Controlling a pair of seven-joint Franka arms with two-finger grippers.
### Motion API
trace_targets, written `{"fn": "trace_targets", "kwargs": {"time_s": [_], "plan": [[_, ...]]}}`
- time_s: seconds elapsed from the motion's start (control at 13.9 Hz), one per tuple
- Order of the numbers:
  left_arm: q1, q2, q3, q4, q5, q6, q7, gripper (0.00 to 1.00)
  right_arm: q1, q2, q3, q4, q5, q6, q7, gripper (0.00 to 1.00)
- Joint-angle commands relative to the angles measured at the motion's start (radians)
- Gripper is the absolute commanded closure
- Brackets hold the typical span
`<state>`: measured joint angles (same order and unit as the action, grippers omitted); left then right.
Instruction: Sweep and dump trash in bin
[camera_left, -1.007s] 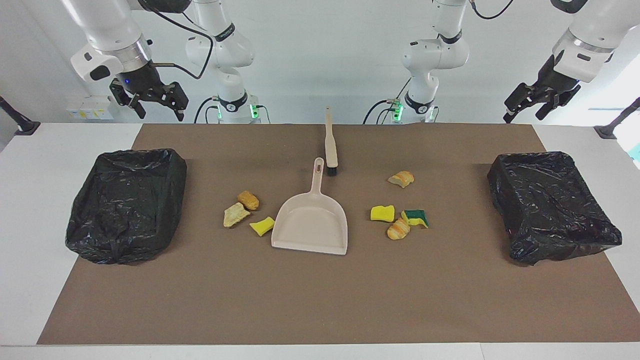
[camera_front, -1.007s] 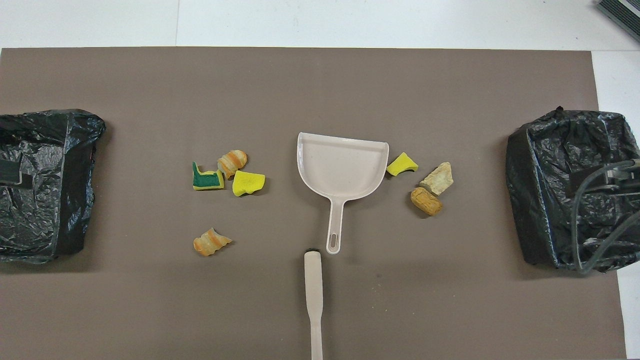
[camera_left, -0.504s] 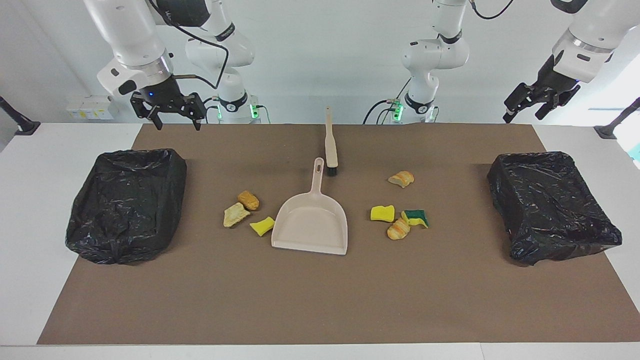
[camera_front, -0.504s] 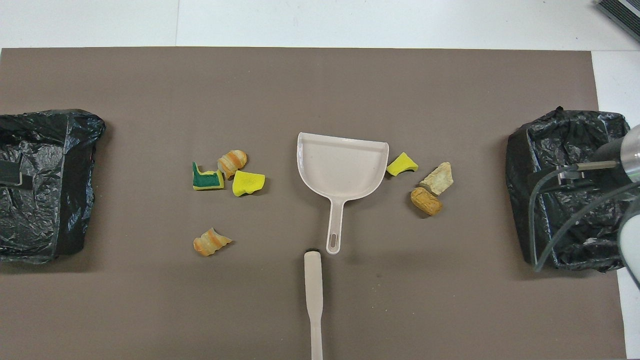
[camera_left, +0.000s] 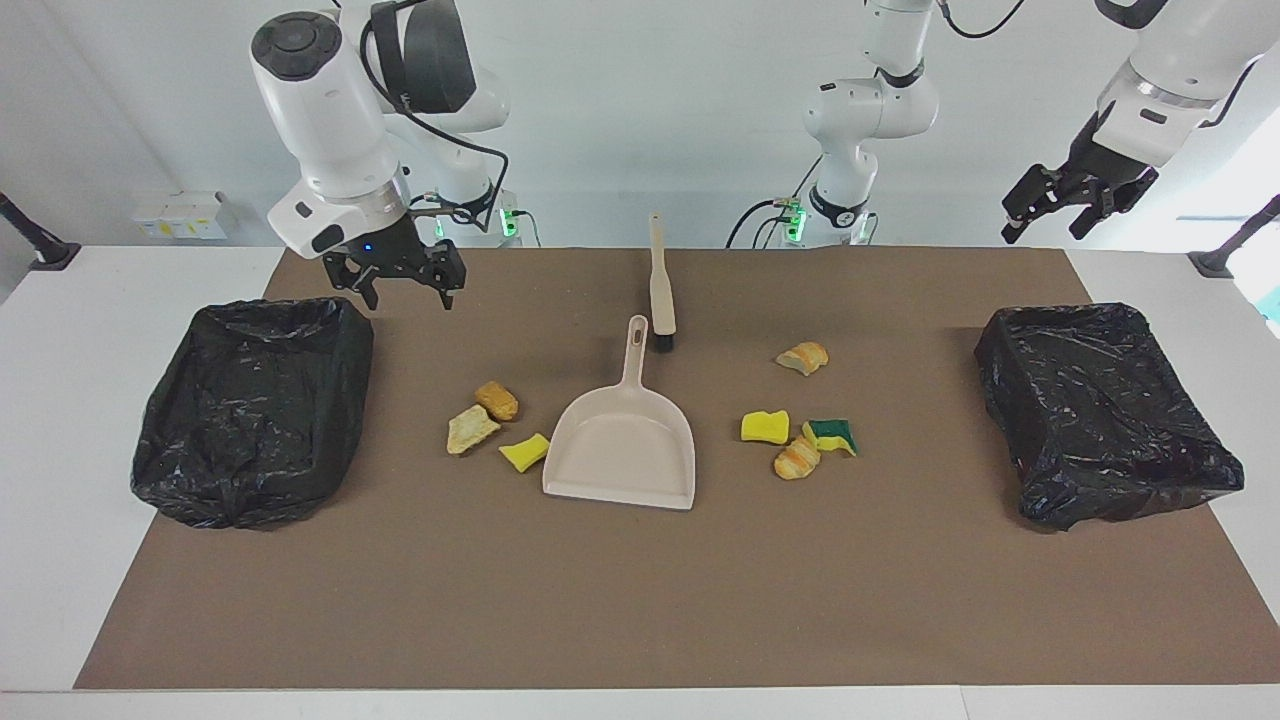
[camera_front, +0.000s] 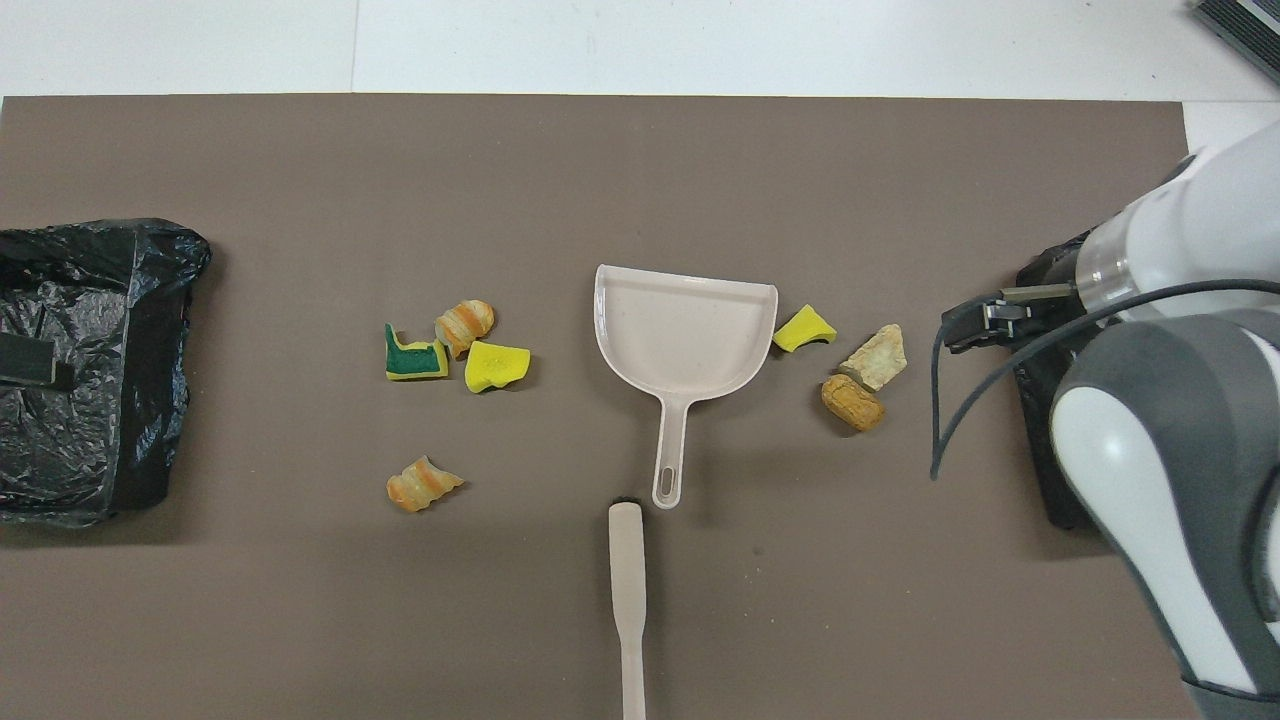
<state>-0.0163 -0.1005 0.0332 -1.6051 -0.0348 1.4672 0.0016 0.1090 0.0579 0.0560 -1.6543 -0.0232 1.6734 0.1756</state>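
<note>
Black-fingered, the right gripper hangs with fingers apart over the brown mat, beside the black-bagged bin at the right arm's end of the worktop. From the beige plastic dustpan, three trash scraps lie at 9 o'clock in the facing view, four at 3, the beige brush at 12. Spread open, the left gripper waits above the second bagged bin.
</note>
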Motion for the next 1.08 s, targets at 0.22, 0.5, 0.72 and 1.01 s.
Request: {"fn": "trace_targets", "kwargs": {"time_s": [0.22, 0.5, 0.72, 1.01], "plan": [[-0.138, -0.120, 0.002, -0.182, 0.018, 0.011, 0.005, 0.00, 0.086, 0.078, 0.002, 0.043, 0.017, 0.049, 0.153, 0.00], [-0.290, -0.125, -0.003, -0.249, 0.018, 0.051, -0.179, 0.00, 0.139, 0.108, 0.002, 0.060, 0.016, 0.055, 0.206, 0.00], [-0.450, -0.178, -0.003, -0.407, 0.009, 0.178, -0.320, 0.00, 0.169, 0.109, 0.002, 0.053, 0.043, 0.071, 0.231, 0.00], [-0.611, -0.271, -0.004, -0.620, -0.042, 0.321, -0.429, 0.00, 0.190, 0.105, 0.002, 0.039, 0.045, 0.066, 0.243, 0.00]]}}
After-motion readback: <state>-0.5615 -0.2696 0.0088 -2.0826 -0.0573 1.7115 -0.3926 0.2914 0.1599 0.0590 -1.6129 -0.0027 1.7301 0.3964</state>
